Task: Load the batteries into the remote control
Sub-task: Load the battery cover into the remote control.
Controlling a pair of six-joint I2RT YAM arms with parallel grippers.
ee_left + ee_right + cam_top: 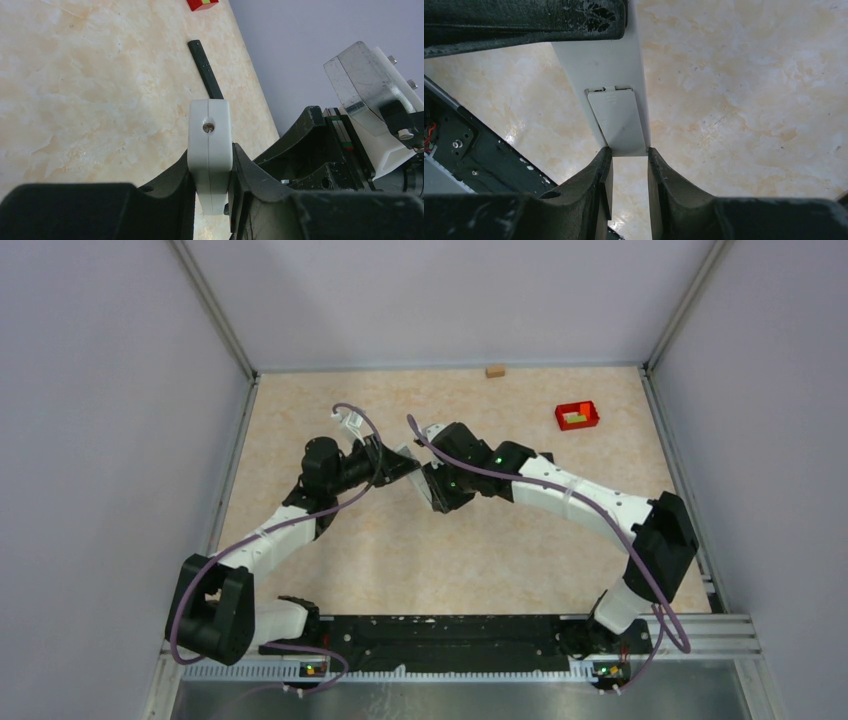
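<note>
A white remote (210, 145) is clamped edge-on between the fingers of my left gripper (211, 156) and held above the table. In the right wrist view the remote (609, 65) shows its back, with the white battery cover (616, 117) not fully seated in its slot. My right gripper (629, 150) has its fingertips on both sides of the battery cover's near end, holding it. In the top view both grippers, left (395, 465) and right (432, 482), meet at the remote (408, 454) mid-table. No batteries are in view.
A red bin (577, 415) with green and yellow pieces sits at the back right, and its corner shows in the left wrist view (202, 4). A small wooden block (495, 370) lies at the back wall. A slim black bar (205, 70) lies on the table beyond the remote.
</note>
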